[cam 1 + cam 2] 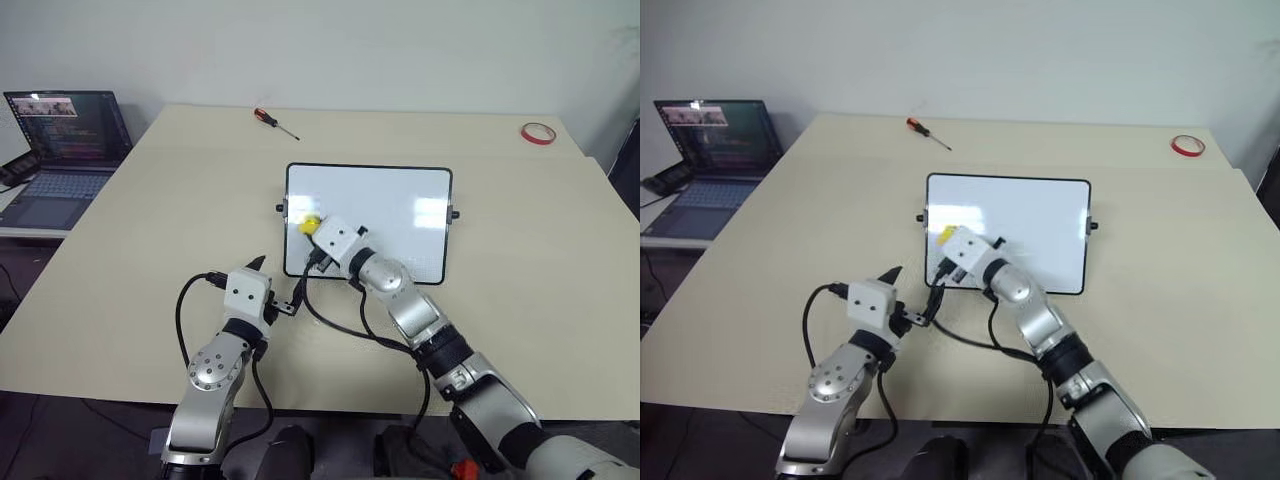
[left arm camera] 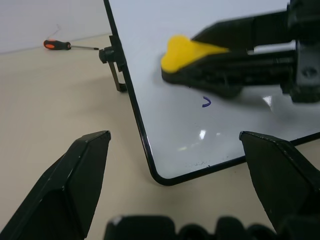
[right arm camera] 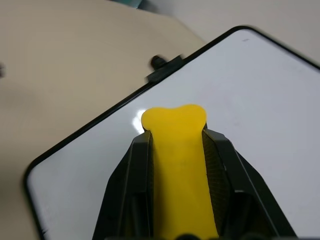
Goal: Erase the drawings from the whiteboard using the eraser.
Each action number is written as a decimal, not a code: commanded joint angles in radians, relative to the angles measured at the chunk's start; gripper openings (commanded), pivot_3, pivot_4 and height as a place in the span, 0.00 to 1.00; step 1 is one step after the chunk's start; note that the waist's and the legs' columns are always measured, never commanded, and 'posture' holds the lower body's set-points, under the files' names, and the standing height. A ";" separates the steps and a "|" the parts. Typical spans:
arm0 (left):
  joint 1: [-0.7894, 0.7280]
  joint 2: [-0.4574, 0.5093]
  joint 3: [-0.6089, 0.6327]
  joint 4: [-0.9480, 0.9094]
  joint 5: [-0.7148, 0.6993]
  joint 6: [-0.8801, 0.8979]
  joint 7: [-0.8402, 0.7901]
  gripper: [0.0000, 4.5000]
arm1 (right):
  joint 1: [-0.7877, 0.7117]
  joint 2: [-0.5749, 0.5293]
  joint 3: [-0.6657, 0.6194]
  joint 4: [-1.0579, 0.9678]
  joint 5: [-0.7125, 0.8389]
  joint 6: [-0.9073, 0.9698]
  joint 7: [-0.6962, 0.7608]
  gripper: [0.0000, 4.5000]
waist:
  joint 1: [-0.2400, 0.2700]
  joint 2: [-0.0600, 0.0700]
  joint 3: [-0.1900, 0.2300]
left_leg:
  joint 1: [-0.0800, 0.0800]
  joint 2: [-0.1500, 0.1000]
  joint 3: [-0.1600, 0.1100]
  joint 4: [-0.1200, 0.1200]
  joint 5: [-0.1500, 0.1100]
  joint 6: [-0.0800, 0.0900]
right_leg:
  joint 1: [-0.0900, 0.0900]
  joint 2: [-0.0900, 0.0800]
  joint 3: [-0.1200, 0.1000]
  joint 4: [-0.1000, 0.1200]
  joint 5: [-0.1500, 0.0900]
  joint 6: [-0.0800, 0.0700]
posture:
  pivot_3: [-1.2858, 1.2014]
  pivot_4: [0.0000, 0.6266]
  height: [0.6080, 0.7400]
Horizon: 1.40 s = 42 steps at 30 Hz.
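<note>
Left wrist view: the left gripper stands wide open and empty, the near corner of the whiteboard between its fingertips. Just beyond, the right gripper is clamped on the yellow eraser, above one small blue drawing.

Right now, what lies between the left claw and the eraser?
In the left wrist view: bare tabletop, the whiteboard's near corner and one small blue drawing before the eraser.
</note>
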 commanded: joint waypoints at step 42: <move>-0.029 0.004 -0.011 -0.022 -0.004 -0.011 -0.018 1.00 | 0.177 -0.079 0.080 -0.163 -0.046 0.033 0.110 0.24 | -0.005 0.000 0.000 | 0.004 0.000 -0.001 0.000 0.001 0.000 | 0.004 0.001 0.000 0.000 0.001 0.000 | 0.52 0.24 1.00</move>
